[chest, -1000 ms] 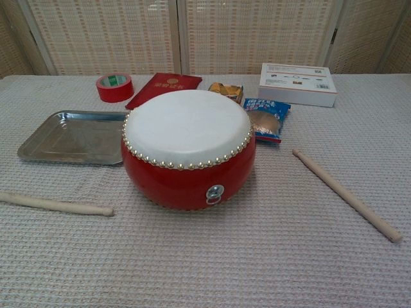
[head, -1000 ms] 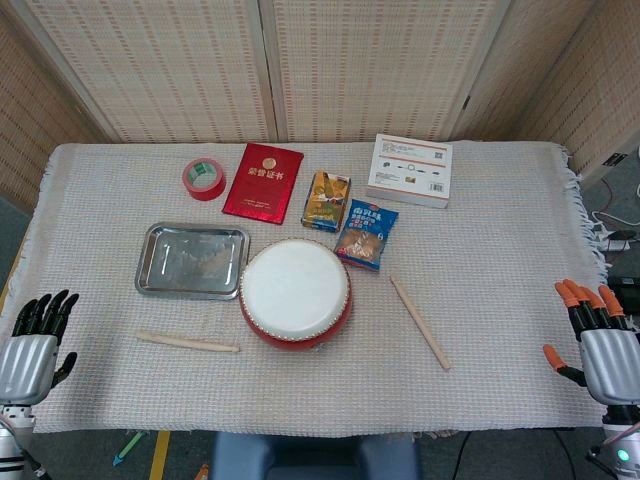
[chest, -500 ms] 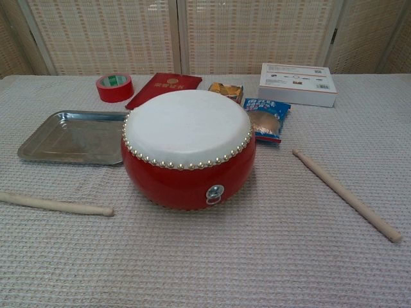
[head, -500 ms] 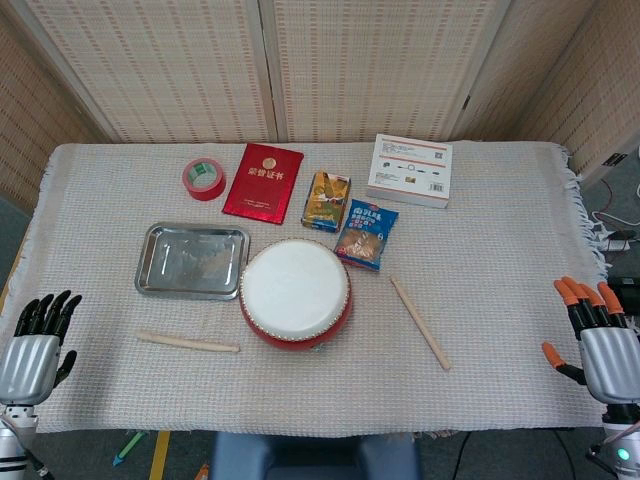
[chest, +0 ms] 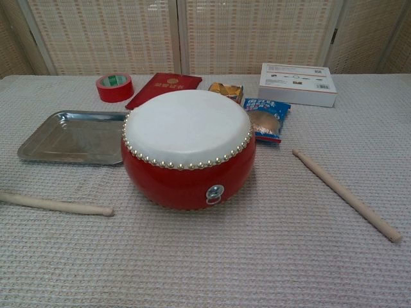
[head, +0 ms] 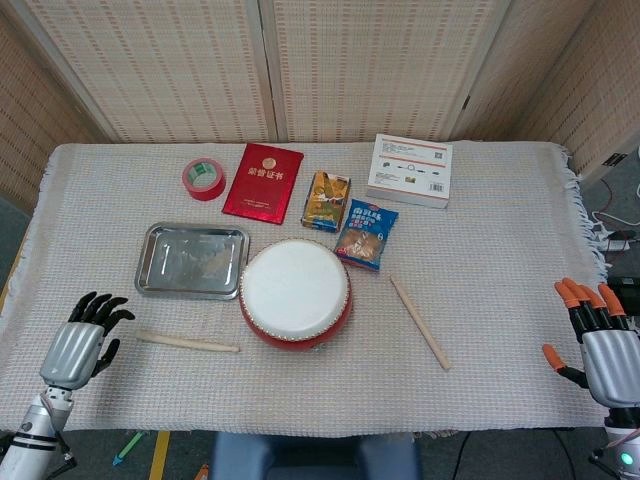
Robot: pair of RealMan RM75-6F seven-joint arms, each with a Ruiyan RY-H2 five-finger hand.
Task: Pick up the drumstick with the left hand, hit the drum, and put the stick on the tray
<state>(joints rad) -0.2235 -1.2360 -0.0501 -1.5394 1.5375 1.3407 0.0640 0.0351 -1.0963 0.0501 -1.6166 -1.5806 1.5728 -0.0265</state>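
Note:
A red drum (head: 295,292) (chest: 187,147) with a white skin stands in the middle of the table. One wooden drumstick (head: 188,342) (chest: 55,204) lies flat to its left, below the metal tray (head: 192,261) (chest: 72,136). A second drumstick (head: 420,322) (chest: 345,194) lies to the drum's right. My left hand (head: 78,343) hovers over the table's front left, a short way left of the left stick, fingers spread and holding nothing. At the front right edge my right hand (head: 595,343) is open, palm empty. Neither hand shows in the chest view.
Behind the drum lie a red tape roll (head: 204,179), a red booklet (head: 263,182), two snack packets (head: 326,200) (head: 366,235) and a white box (head: 409,170). A slatted screen closes off the back of the table.
My left hand has moved right and forward onto the table, toward the left drumstick's end. The right hand and all objects stay where they were.

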